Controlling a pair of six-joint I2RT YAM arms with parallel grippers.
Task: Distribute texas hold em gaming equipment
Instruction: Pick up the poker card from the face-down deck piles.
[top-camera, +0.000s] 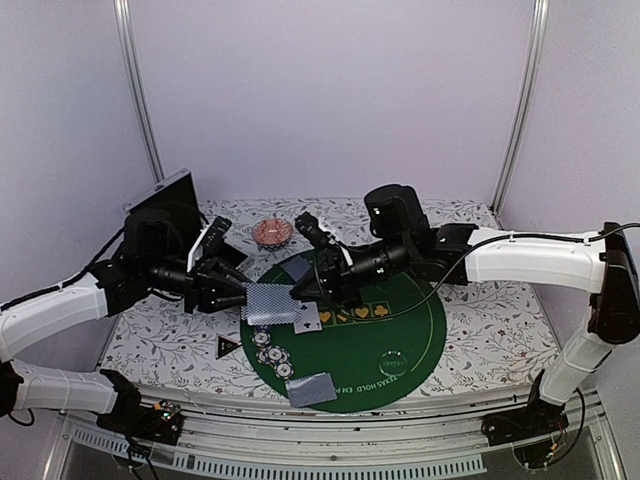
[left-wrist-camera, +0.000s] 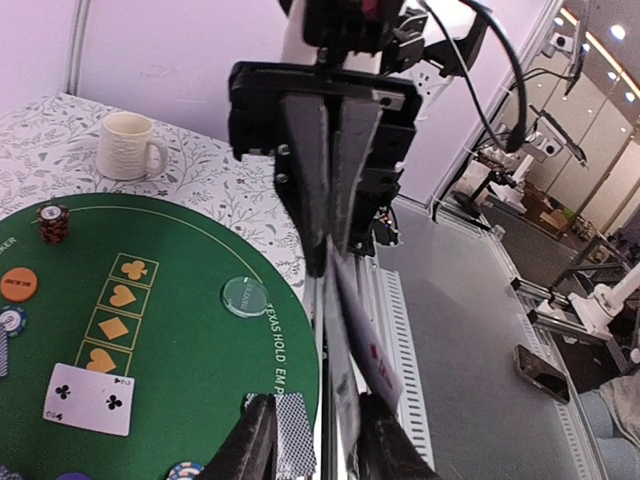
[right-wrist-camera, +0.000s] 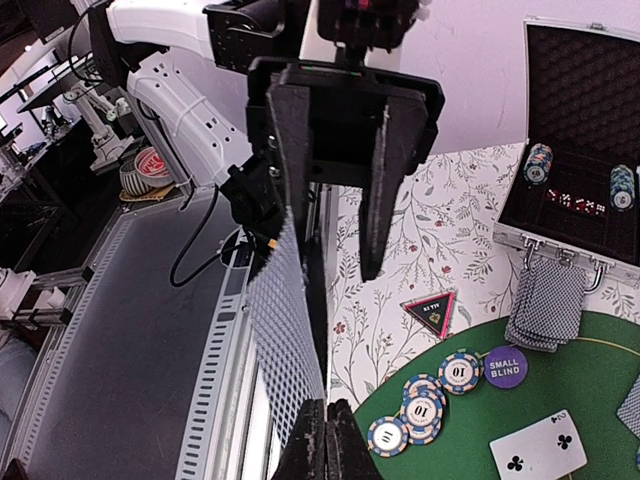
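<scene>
**Grey-blue cards (top-camera: 270, 303) at rim of mat (top-camera: 410, 325)**

Right gripper (top-camera: 300, 291) pinches shut on the cards above the green mat's left edge. Left gripper (top-camera: 238, 297) has its jaws narrow around them, grip unclear. Chips (top-camera: 272, 353) crowd that edge; open felt lies rightward.

We saw white-shelled arms (top-camera: 520, 258) with black joints, a black left end effector (top-camera: 238, 292) and right end effector (top-camera: 305, 288), and a looping black cable (top-camera: 437, 292).

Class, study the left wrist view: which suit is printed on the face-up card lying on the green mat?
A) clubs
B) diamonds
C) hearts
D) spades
A: the face-up card on the green mat shows two black club pips on its white face.
</scene>
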